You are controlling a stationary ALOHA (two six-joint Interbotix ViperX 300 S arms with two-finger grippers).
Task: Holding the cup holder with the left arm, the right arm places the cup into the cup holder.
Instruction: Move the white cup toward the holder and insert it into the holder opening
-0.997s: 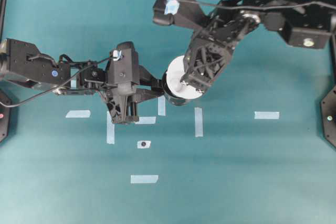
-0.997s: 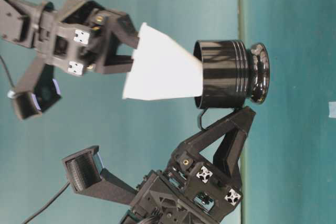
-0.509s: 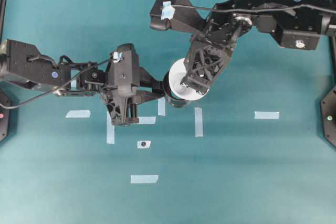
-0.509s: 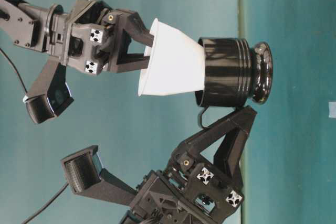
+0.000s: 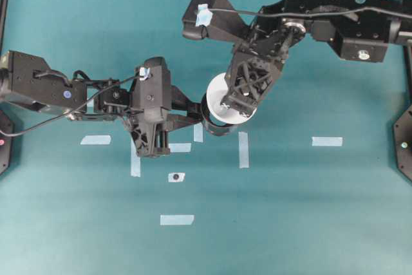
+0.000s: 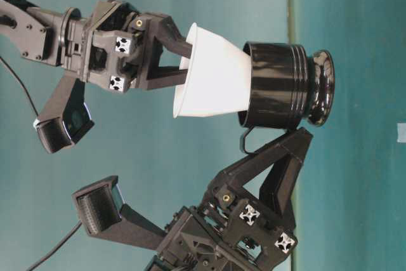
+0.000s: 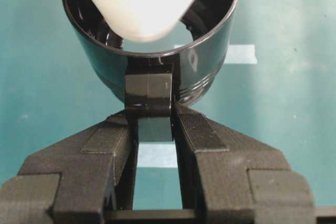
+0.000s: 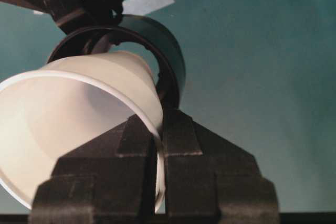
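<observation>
Left arm (image 5: 45, 88): black, jointed, extended from the left edge across the teal table (image 5: 309, 217) in the overhead view. Its left gripper (image 7: 155, 129) was pinched on the small side handle of the cup holder, one finger on each side of it.

Tape strips (image 5: 177, 219): several pale blue pieces lay flat on the table below and beside both grippers.

Cup holder (image 6: 279, 87): glossy black cylinder with a flared base, held above the table near the centre, open mouth facing the incoming cup. The overhead view showed only a dark crescent of it under the white rim.

Cup (image 6: 212, 74): white, cone-shaped. The narrow base sat inside the holder's mouth, tilted to one side; the wide rim remained outside, clear of the holder.

Right gripper (image 8: 160, 140): fingers pressed together on the wall of the cup at its rim, one finger inside and one outside.

Right arm (image 5: 341, 20): bulkier, black, entered from the upper right and angled down over the cup.
</observation>
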